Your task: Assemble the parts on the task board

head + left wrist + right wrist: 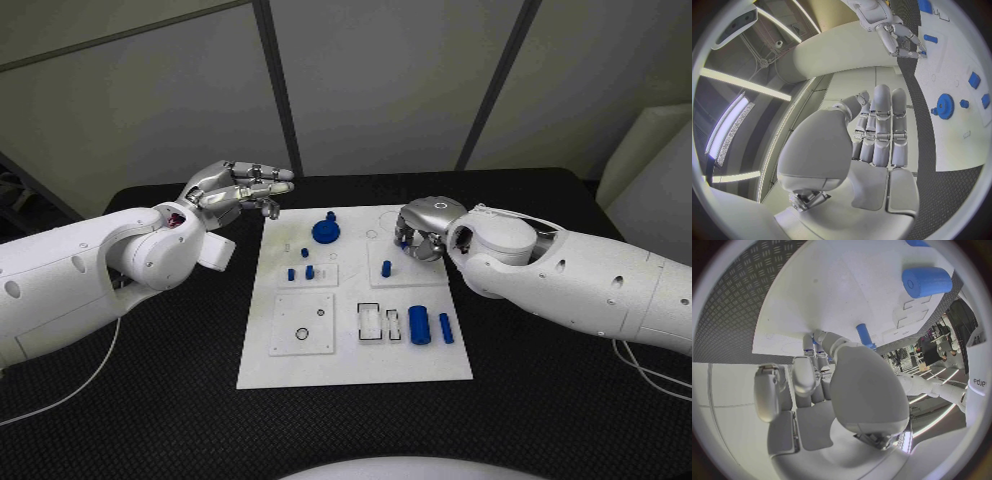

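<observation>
The white task board [353,365] lies in the middle of the black bench [144,420], its long side running away from the robot. On its far part stands a blue gear [327,232] with a smaller gear beside it. Nearer the middle stand several short blue pegs [309,271], and one more peg [385,268] stands to their right. Toward the near right part lie a thick blue cylinder [420,325] and a thinner blue pin [446,328] side by side, just beside a pair of outlined rectangular slots [381,322]. A square white plate [303,323] with small holes sits at the near left of the board.

The left hand [238,188] hovers off the board's far left corner, above the bench, near the gear but apart from it. Its fingers [881,125] lie straight and close together and hold nothing.

The right hand [423,228] sits over the board's far right edge, its silver back and curled fingers in plain view from above. In the right wrist view its fingers [807,375] curl down toward the board near the lone peg; they seem to grip a small blue piece.
</observation>
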Controlling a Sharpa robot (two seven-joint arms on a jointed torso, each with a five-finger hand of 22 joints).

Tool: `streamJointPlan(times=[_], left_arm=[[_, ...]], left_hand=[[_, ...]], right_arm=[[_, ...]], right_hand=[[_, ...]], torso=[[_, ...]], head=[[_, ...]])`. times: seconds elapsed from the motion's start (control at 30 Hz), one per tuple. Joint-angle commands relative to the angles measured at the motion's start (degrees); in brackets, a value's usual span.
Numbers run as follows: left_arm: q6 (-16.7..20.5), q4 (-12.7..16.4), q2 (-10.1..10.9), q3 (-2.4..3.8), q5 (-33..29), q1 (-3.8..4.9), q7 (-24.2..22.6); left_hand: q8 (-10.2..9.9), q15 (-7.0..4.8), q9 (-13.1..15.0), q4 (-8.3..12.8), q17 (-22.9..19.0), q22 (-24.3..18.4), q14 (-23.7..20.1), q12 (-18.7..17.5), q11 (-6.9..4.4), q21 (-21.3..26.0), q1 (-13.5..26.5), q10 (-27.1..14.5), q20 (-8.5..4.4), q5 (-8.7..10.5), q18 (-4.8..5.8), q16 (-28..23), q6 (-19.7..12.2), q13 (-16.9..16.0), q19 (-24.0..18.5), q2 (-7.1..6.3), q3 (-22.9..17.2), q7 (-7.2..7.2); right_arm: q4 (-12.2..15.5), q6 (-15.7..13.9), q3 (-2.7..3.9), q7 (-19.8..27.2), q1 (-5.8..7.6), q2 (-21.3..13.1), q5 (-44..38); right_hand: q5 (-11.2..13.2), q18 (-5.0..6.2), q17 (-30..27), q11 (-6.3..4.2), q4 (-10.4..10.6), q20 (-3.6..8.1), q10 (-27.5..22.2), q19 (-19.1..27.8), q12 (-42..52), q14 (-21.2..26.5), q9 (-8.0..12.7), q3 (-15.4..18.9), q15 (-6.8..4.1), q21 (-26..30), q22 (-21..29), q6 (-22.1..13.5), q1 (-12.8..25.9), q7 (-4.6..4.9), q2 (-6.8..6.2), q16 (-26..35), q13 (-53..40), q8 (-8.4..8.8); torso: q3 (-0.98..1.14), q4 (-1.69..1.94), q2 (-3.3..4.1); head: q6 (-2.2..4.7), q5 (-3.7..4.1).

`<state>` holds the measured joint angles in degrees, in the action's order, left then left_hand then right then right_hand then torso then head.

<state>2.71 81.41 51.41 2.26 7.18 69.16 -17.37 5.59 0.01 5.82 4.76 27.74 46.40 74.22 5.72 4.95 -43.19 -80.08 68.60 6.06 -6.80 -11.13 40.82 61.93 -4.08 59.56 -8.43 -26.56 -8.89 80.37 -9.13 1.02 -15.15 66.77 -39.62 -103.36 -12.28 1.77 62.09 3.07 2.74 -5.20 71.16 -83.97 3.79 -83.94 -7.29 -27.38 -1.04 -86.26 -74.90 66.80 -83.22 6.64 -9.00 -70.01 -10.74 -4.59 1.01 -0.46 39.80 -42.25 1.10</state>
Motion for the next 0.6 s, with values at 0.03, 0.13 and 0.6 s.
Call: streamJointPlan(times=[0.03, 0.13, 0.6], left_arm=[[-0.6, 0.0, -0.1, 0.04, -0.4, 0.08, -0.3], [-0.5, 0.0, -0.1, 0.04, -0.4, 0.08, -0.3], [-0.3, 0.1, 0.0, 0.05, -0.4, 0.08, -0.4]], left_hand=[[-0.2, 0.01, -0.1, 0.1, 0.0, 0.0, -0.6, 0.1, 0.16, 0.3, 0.1, 0.3, -0.08, -0.08, 0.63, -0.3, -0.2, -0.1, -0.4, 0.53, 0.3, -0.19], [-0.2, 0.01, -0.1, 0.1, 0.0, 0.0, -0.6, 0.1, 0.16, 0.3, 0.1, 0.3, -0.08, -0.08, 0.63, -0.3, -0.2, -0.1, -0.4, 0.53, 0.3, -0.19], [-0.3, 0.02, -0.1, 0.2, -0.1, -0.1, -0.5, 0.1, 0.19, 0.4, 0.1, 0.2, -0.07, -0.10, 0.63, -0.4, -0.3, -0.1, -0.4, 0.51, 0.3, -0.22]], right_arm=[[-0.1, 2.2, -0.57, -1.9, -0.41, 0.3, -2.4], [-0.2, 2.8, -0.66, -2.3, -0.41, 0.4, -2.9], [-0.1, 1.3, -0.78, -3.1, -0.42, 0.8, -3.9]], right_hand=[[-0.1, -0.68, -0.1, 0.03, -0.3, 0.29, 0.6, -3.8, 0.0, -1.5, -0.1, 0.1, -0.30, -0.2, -11.5, 0.4, 0.4, 0.02, 0.25, -0.3, 0.2, -0.29], [-0.1, -0.68, -0.1, 0.03, -0.3, 0.29, 0.6, -3.8, 0.0, -1.5, -0.1, 0.1, -0.30, -0.2, -11.5, 0.4, 0.4, 0.02, 0.25, -0.3, 0.2, -0.29], [-0.2, -0.89, -0.1, -0.22, -0.7, 0.47, 1.3, -4.2, 0.0, -1.5, -0.4, 0.2, -0.55, -0.9, -12.2, 1.2, 1.0, -0.24, 1.05, -0.5, 0.5, -0.42]], torso=[[-0.04, 0.00, 0.00], [-0.03, 0.02, -0.01], [0.05, -0.03, 0.05]], head=[[-0.02, 0.01], [-0.02, 0.07], [0.11, 0.08]])
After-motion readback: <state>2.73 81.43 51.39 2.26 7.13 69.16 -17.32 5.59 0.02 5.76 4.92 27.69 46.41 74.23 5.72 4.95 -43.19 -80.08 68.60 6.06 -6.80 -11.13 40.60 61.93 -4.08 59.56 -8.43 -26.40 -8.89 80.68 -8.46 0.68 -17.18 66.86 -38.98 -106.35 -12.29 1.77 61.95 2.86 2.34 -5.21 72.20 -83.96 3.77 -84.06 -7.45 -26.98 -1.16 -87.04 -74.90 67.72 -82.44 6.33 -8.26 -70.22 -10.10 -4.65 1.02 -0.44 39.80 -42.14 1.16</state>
